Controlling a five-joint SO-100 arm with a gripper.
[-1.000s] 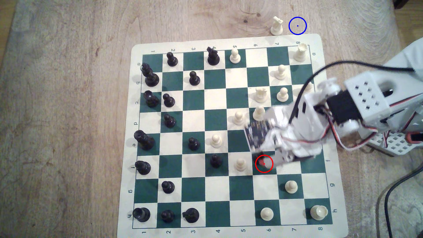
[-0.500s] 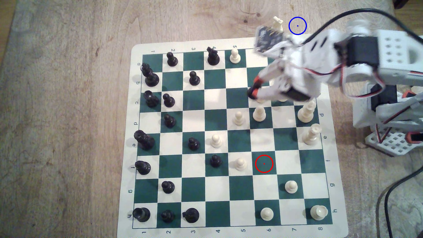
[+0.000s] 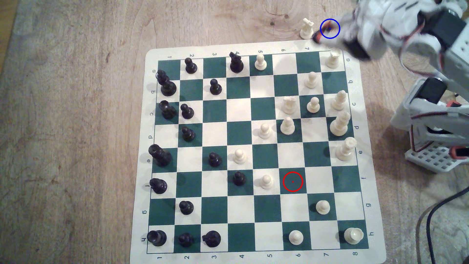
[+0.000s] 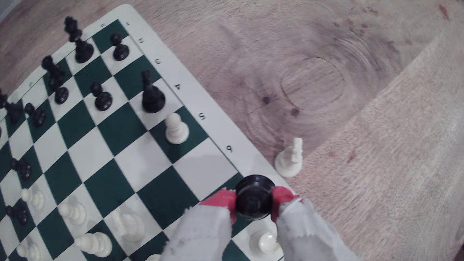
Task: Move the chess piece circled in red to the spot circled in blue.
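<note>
The chess piece (image 4: 253, 198), glossy black with a wide round base, hangs between my red-tipped fingers (image 4: 221, 200), and my gripper (image 4: 253, 200) is shut on it. In the exterior view my gripper (image 3: 321, 32) sits at the far edge of the board mat (image 3: 253, 47). It overlaps the spot (image 3: 334, 32), a blue ring on bare wood. The chess piece (image 3: 316, 38) shows there as a dark blur just outside the ring, close to the white knight (image 3: 307, 29). The red ring (image 3: 292, 181) marks a dark square with nothing on it.
The white knight (image 4: 290, 159) stands on the wood just off the mat. A white rook (image 3: 333, 59) occupies the nearest board corner, under the arm. Black pieces crowd the exterior view's left, white ones its right. A black cable (image 3: 431, 223) runs at lower right.
My gripper lifted the black piece off the red-ringed square, carried it across the white pieces, and now holds it at the blue ring beyond the mat's far edge.
</note>
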